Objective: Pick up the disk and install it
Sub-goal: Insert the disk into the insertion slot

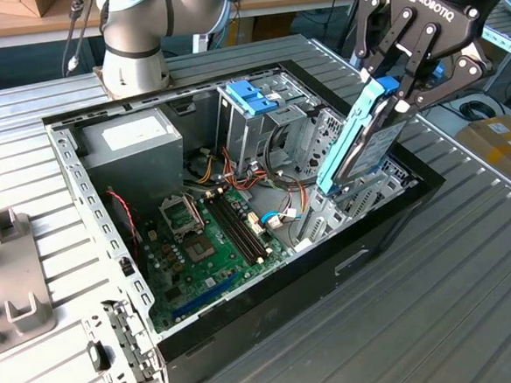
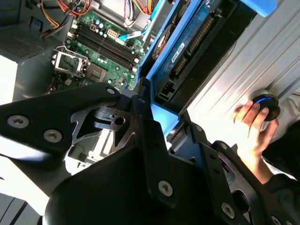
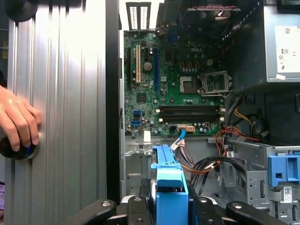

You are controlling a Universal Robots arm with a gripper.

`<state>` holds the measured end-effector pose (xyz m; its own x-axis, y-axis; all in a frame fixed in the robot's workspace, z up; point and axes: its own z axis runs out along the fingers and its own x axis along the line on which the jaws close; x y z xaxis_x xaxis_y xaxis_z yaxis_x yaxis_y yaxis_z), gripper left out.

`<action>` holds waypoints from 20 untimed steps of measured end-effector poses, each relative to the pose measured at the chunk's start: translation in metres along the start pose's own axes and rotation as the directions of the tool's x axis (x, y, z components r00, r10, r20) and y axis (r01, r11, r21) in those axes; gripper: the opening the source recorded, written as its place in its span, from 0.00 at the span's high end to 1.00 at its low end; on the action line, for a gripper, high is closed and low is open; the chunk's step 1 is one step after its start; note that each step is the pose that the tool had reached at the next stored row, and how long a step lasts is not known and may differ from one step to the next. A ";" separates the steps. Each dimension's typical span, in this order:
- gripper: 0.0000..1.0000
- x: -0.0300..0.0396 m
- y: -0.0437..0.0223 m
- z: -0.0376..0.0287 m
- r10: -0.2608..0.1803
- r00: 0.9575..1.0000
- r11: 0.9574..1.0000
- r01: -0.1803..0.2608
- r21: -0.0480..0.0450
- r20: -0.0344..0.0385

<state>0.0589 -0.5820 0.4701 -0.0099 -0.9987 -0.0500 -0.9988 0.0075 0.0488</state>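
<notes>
Ribbed metal counter [image 1: 474, 299] carries an open PC case [image 1: 274, 330], lid off, motherboard [image 1: 211, 247] and grey PSU [image 1: 134, 147] exposed. Your pincer [image 1: 399, 94] is clamped on the disk [image 1: 362, 140], fingers pinching the top end of its light blue bracket. You've got the disk hanging tilted, lower end just above the drive bays at the case's edge, exterior view's right. Blue caddy handle [image 1: 250, 95] sits in the bay beside it. A person's hand [image 3: 16, 122] rests on a dark round knob [image 3: 14, 149] on the counter, first wrist view.
</notes>
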 end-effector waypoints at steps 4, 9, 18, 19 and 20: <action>0.63 0.0006 -0.0040 0.0002 0.000 1.000 1.000 0.000 0.000 0.001; 0.63 0.0014 -0.0108 0.0015 0.000 1.000 1.000 0.000 0.000 0.003; 0.63 0.0025 -0.0125 0.0089 -0.011 1.000 1.000 0.011 -0.001 0.002; 0.63 0.0025 -0.0129 0.0093 -0.016 1.000 1.000 0.016 -0.002 0.002; 0.63 0.0025 -0.0131 0.0097 -0.020 1.000 1.000 0.020 -0.002 0.002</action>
<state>0.0715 -0.5841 0.4597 0.0102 -0.9985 -0.0530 -0.9987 -0.0129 0.0497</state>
